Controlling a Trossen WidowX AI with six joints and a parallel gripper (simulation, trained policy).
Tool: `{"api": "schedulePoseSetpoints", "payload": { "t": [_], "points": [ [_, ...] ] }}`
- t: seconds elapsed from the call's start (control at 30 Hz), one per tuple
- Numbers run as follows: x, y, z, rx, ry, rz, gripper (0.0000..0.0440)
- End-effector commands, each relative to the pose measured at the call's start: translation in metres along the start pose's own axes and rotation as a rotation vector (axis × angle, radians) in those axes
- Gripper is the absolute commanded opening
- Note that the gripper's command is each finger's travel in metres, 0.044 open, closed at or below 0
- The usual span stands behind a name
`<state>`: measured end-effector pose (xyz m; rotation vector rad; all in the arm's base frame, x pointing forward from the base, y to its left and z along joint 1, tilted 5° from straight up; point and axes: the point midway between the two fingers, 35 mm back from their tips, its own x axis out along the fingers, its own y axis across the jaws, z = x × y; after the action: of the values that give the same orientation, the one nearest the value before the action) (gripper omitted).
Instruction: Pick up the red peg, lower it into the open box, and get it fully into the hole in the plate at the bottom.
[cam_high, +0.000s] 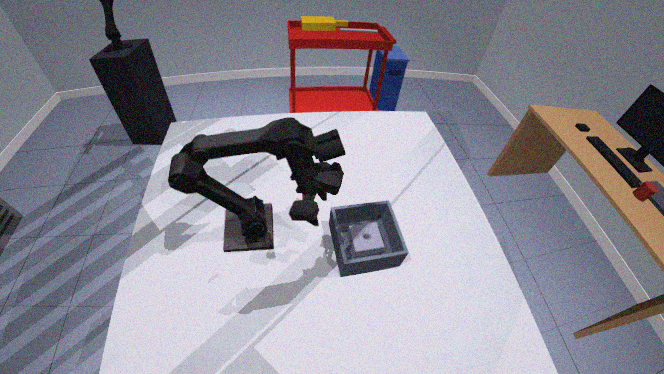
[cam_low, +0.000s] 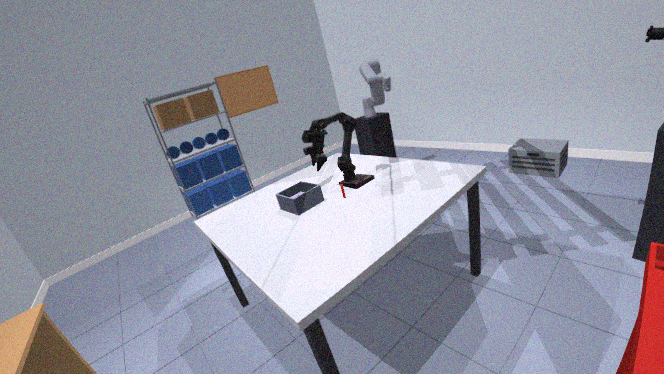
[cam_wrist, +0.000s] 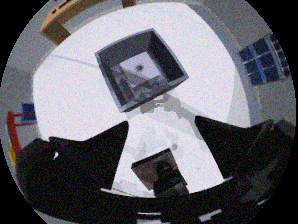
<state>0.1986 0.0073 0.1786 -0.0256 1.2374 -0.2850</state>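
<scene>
Black robot arm (cam_high: 225, 142) (cam_low: 347, 137), left in the top view, is bolted on a dark base plate (cam_high: 232, 242) (cam_low: 366, 181) (cam_wrist: 145, 172) and arches over the white table (cam_high: 400, 320) (cam_low: 350, 225) (cam_wrist: 60, 100). Gripper (cam_high: 320, 210) (cam_low: 318, 164) (cam_wrist: 162, 121) points down, above the tabletop, fingers wide apart, released, nothing between them. Red peg (cam_high: 303, 197) (cam_low: 343, 190): thin, plain red, mostly hidden by the gripper from the top; in the exterior view it looks upright on the table, near the base plate, outside the box. Next, to the right in the top view, open grey box (cam_high: 372, 266) (cam_low: 311, 200) (cam_wrist: 111, 82), set apart from the base plate. Pale square plate (cam_high: 357, 241) (cam_wrist: 131, 66) at box bottom, dark round hole in its middle, shadow over part of it. Far right, wooden desk (cam_high: 590, 155) with black keyboard (cam_high: 614, 161).
</scene>
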Motion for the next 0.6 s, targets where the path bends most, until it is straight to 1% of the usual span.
{"api": "schedulePoseSetpoints", "payload": {
  "t": [0.0, 0.3, 0.57],
  "points": [
    [0.003, 0.016, -0.01, 0.082, 0.059, 0.016, 0.044],
    [0.007, 0.061, -0.043, 0.285, 0.209, 0.027, 0.044],
    [0.018, 0.096, -0.072, 0.389, 0.303, 0.006, 0.044]
  ]
}}
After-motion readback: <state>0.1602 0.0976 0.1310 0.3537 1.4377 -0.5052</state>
